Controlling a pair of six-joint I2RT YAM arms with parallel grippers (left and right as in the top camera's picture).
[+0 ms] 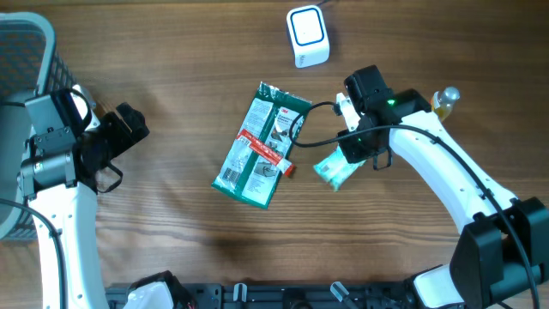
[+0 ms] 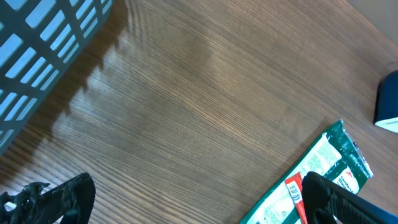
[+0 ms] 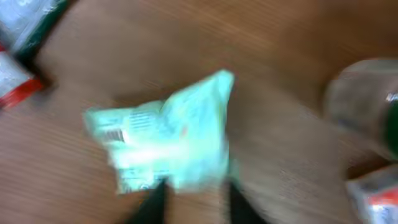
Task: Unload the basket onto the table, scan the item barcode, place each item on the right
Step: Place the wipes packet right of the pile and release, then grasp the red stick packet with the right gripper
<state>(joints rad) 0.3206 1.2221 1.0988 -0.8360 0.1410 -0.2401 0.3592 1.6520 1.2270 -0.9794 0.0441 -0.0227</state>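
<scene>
Since the right wrist view is one big smear, take this with a pinch of salt. Biggest first: a wood table (image 1: 171, 51) with a basket (image 1: 26, 51) at its far left edge. The left gripper (image 2: 196, 186) sits near that basket, spread wide with nothing in it, so it's just idle.

Mid-table there's a green packet (image 1: 262, 146), lying flat on a slant. Further up the overhead view, well apart from it, is the white scanner (image 1: 307, 36).

The item to scan, I reckon, is the small mint pouch (image 1: 334, 170). It's just right of the red stick on the packet and directly under the right gripper (image 3: 196, 208). Its lower edge runs down between the two dark fingers, but I can't tell if they're pinching it or slack around it. I also can't tell whether it's on the wood or just off it. Smallest thing is a bottle (image 1: 446, 99) just beside the right arm.

What could go wrong:
- A half-hearted pinch on crinkly film could let the pouch slip or twist on the way to the scanner.
- What looks like barcode print sits on one crumpled face, so a crease or the wrong face toward the scanner probably means no read.
- A careless swing could also clip the packet or the bottle.
</scene>
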